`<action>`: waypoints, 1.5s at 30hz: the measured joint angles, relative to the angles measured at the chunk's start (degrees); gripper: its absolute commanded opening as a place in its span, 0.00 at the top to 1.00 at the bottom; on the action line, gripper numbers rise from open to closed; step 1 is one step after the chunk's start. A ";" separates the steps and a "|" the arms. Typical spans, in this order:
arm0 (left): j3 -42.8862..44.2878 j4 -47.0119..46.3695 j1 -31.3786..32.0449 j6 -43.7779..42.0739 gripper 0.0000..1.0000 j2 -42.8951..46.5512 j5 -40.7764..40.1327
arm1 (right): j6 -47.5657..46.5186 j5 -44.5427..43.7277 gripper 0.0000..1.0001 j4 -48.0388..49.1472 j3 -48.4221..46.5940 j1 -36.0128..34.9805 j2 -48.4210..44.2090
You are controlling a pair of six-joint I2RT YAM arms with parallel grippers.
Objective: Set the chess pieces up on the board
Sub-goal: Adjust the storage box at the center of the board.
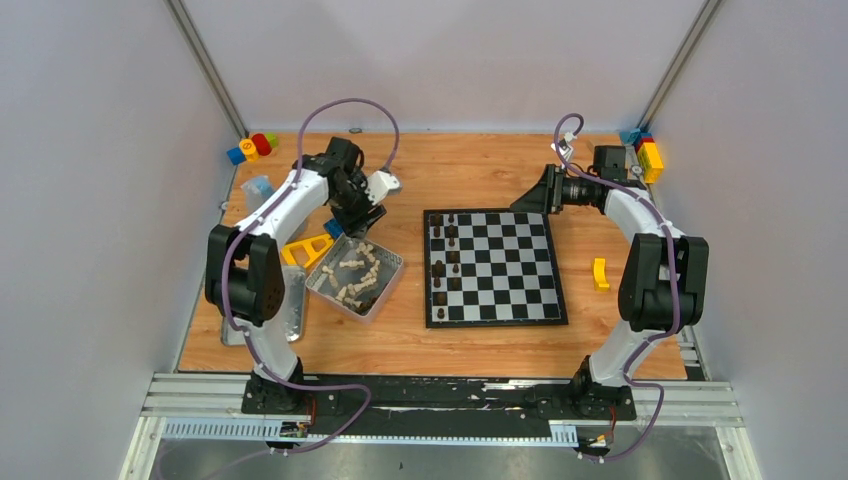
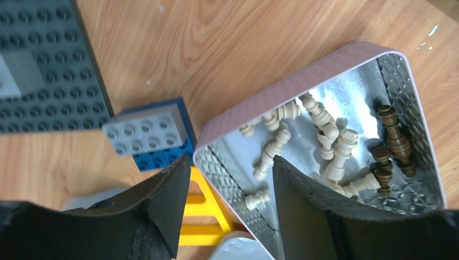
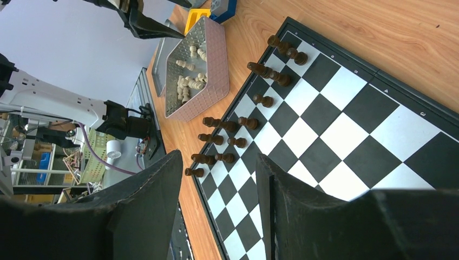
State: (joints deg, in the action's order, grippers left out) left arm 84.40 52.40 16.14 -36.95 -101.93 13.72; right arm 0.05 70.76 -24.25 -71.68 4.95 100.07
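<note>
The wooden table (image 1: pixel 480 170) is carrying everything. The left arm (image 1: pixel 290 200) is reaching over its left half, and the right arm (image 1: pixel 640 215) is bending in from the right edge toward the middle.

The chessboard (image 1: pixel 515 270) is lying flat at the middle of the table, a little right of centre, its black and silvery checks facing up. Just beside its left edge, not touching it, a metal tin (image 1: pixel 388 288) with a pink outer wall is sitting turned cornerwise. A dark grey studded baseplate (image 2: pixel 43 70) is lying on the wood near the tin. A grey brick stacked on a blue one (image 2: pixel 149 132) is sitting between the two. A yellow brick (image 1: pixel 600 273) is lying toward the table's right edge, apart from the board.

The left gripper (image 2: pixel 230 160) is hanging over one corner of the tin, fingers spread, nothing between them. The right gripper (image 3: pixel 217 157) is hovering by the board's far right corner, fingers parted and empty.

Dark brown chess pieces (image 3: pixel 227 125) are standing on the two files along the board's left edge. Cream chess pieces (image 2: pixel 325 130) are lying heaped in the tin, with a few dark pieces in the tin (image 2: pixel 395 141) lying at one side of it.
</note>
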 measured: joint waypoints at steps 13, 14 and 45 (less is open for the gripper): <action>2.97 4.20 3.45 -15.52 0.37 -8.17 -1.20 | -0.26 0.02 0.47 -0.42 0.00 0.00 0.00; 2.99 4.20 3.50 -15.89 0.38 -8.48 -1.22 | -0.28 0.02 0.47 -0.42 0.00 0.00 0.00; -9.55 -2.86 2.16 9.66 0.88 -1.31 -10.84 | -0.42 0.50 0.48 -0.61 0.00 0.00 0.04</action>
State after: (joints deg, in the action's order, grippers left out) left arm 74.85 49.54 18.31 -27.29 -103.24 2.87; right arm -0.36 71.26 -24.86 -71.68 4.95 100.12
